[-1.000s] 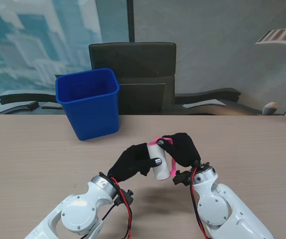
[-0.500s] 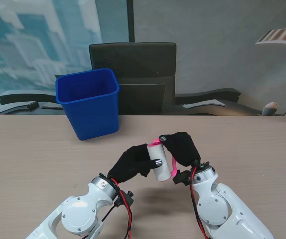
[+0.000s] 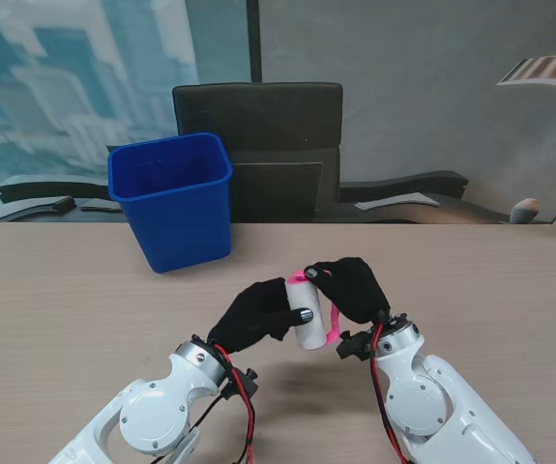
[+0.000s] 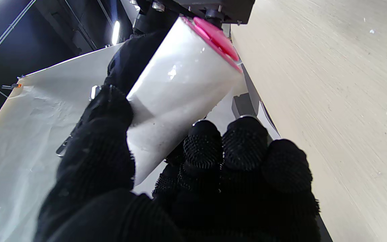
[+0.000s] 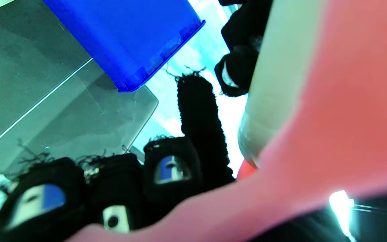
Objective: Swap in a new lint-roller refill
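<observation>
A pink lint roller (image 3: 334, 324) carries a white refill roll (image 3: 306, 313), held above the table near me, in the middle. My right hand (image 3: 351, 286), in a black glove, is shut on the roller's pink frame (image 5: 344, 111). My left hand (image 3: 258, 313) grips the white roll (image 4: 176, 97) from the left, with thumb and fingers wrapped around it. In the left wrist view the roll's pink end cap (image 4: 215, 37) shows at its far end. The right wrist view shows the white roll (image 5: 281, 77) close beside the blurred pink frame.
A blue bin (image 3: 172, 198) stands open on the table (image 3: 55, 290) at the far left, and also appears as the blue bin (image 5: 129, 37) in the right wrist view. A dark office chair (image 3: 258, 145) sits behind the table's far edge.
Both hands and the roller have barely shifted; the grip on roll and frame stays the same.
</observation>
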